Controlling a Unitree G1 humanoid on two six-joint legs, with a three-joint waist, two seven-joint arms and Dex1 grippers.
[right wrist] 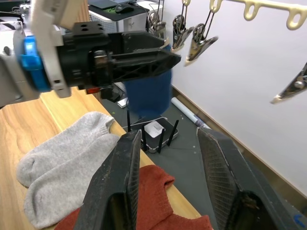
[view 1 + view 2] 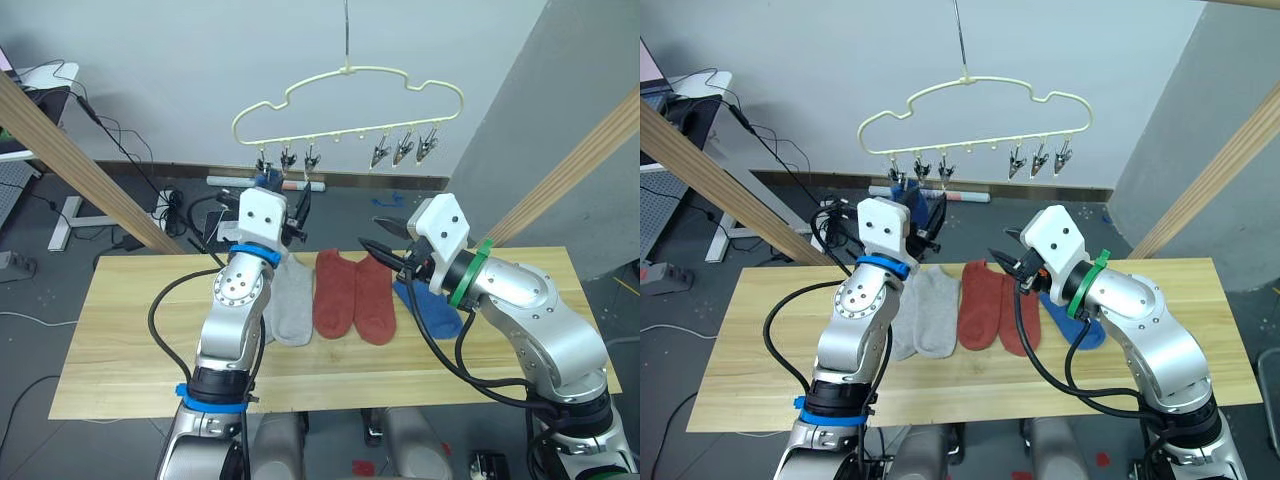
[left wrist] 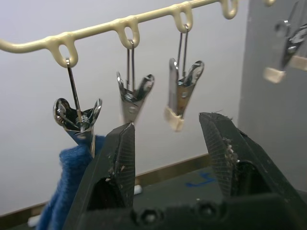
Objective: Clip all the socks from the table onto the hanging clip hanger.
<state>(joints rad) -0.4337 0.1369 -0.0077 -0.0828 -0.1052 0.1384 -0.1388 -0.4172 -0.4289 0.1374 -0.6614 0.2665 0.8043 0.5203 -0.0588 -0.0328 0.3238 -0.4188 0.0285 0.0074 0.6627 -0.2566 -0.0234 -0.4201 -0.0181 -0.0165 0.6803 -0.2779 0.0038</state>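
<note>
Socks are mostly still to be hung: one blue sock (image 3: 67, 187) is seen dangling from the leftmost clip of the clip hanger (image 2: 350, 95), which hangs above and behind the tabletop (image 2: 130, 330). On the tabletop, a pair of grey socks (image 2: 290, 300), a pair of rust red socks (image 2: 355, 295) and a second blue sock (image 2: 430, 312) are laid side by side, flat and unclipped. Five socks are therefore judged to be left, with five clips (image 2: 403, 148) free.

The left gripper (image 3: 168, 143) is raised just below the clips beside the hung blue sock; its fingers (image 3: 120, 158) are spread apart and nothing is held between them. The right gripper (image 1: 168, 158) is held above the tabletop over the red pair, its fingers (image 1: 122, 177) likewise partly apart and empty. A grasp on the next sock is judged not yet begun.
</note>
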